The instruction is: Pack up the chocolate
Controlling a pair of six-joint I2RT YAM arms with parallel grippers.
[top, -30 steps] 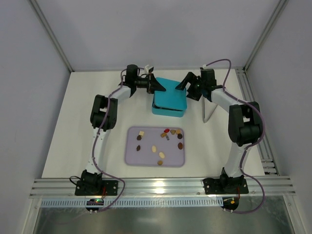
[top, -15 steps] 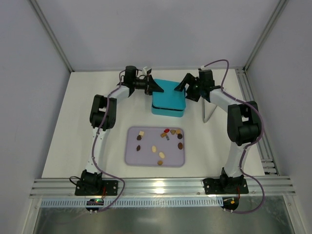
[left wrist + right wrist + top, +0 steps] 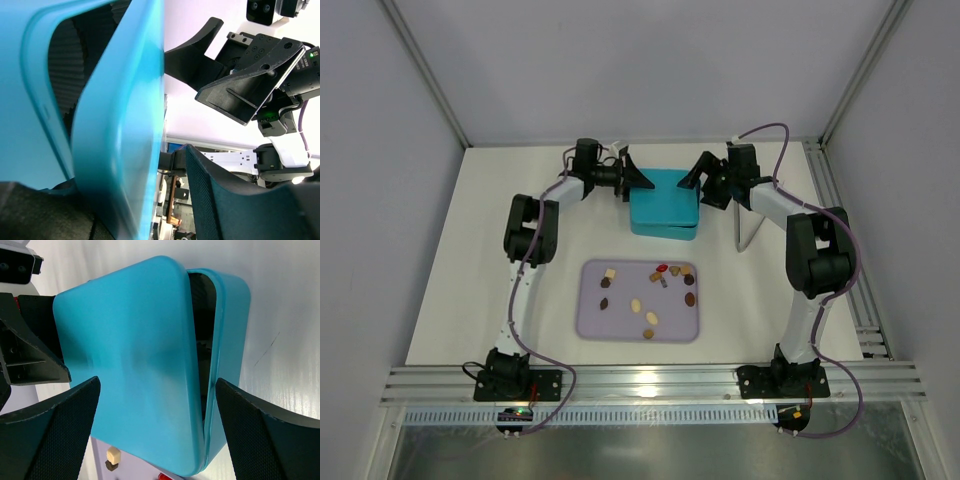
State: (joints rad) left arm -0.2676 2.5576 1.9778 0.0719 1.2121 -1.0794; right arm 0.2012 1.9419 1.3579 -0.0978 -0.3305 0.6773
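**Both grippers at the teal box, chocolate out on the tray**

The right gripper [image 3: 157, 382] has its fingers [image 3: 55, 435] spread wide with nothing between the pads, one to each side of the teal lid [image 3: 130, 355] below them. The left gripper [image 3: 640, 175] is at the opposite end of the lid with its fingers also apart and the lid's edge between them. One finger stands clear of the lid. The other is partly hidden behind it, so contact there cannot be told. The lid sits askew on the teal box [image 3: 234, 330], leaving a dark slit of the inside open along one long side. The chocolate [image 3: 651, 318] lies loose on a pale lilac tray [image 3: 590, 325] nearer the arm bases, well apart from both grippers. It shows brown, tan and cream pieces and one red one. The tray rests on the white table [image 3: 470, 260].
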